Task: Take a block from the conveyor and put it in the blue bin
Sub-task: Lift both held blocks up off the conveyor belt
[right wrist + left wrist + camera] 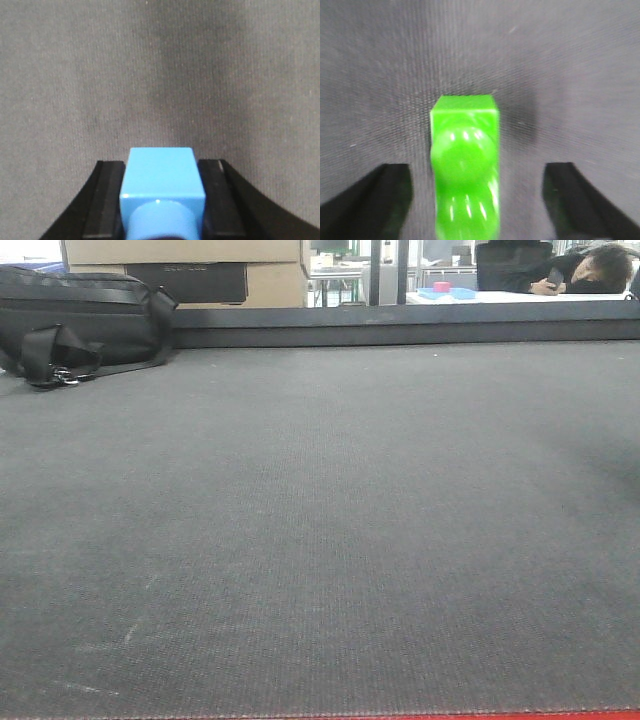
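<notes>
Above conveyor [320, 540], left pincer [477, 172] released around 1 green block [465, 130], right pincer [162, 167] grasping 1 blue block [161, 180]

Setting: workshop or lab.
Under the left gripper [477, 172]: conveyor [320, 540].
Far ahead: stacked cartons [180, 252], person [588, 272] at desk [520, 297].

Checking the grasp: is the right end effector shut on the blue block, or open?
Shut. On the right end effector, both black fingers sit flush against the blue block, with no gap.
</notes>
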Motion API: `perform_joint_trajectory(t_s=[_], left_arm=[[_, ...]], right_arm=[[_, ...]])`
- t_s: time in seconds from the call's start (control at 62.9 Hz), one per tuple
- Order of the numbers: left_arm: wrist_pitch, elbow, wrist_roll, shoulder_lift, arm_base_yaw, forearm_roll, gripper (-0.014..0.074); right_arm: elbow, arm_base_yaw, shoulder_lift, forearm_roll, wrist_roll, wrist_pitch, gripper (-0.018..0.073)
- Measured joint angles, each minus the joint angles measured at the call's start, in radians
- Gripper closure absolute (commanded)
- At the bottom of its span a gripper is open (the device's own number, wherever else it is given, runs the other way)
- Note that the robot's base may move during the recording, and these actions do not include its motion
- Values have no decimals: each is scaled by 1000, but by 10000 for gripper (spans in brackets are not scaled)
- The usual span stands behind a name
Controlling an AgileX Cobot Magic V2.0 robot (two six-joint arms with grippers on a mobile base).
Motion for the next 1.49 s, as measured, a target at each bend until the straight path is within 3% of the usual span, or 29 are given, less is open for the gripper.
perform_joint_trajectory(t_s=[0.175, 0.238, 0.477, 0.667, 0.763, 0.858, 1.128, 1.287, 1.494], left_arm=[[-31, 4, -22, 48, 0, 11, 560], [-37, 4, -25, 48, 0, 11, 706], [-20, -57, -26, -3, 0, 19, 708], [-62, -56, 67, -180, 0, -31, 708], [-149, -7, 100, -279, 0, -72, 708], [-312, 99, 112, -397, 0, -114, 708], [-706, 450, 114, -663, 0, -221, 708], [-810, 559, 114, -804, 0, -232, 708], [-835, 570, 116, -987, 0, -233, 708]], right_arm=[[0, 0, 0, 0, 0, -2, 721], [0, 0, 0, 0, 0, -2, 721], [2, 0, -7, 1, 0, -2, 721], [4, 0, -72, 1, -21, -52, 721], [25, 4, -131, 1, -65, -139, 721], [96, 21, -218, 1, -107, -279, 721], [447, 65, -480, 2, -136, -732, 721], [581, 66, -609, 2, -138, -882, 721], [594, 66, -785, 2, -138, -871, 721]])
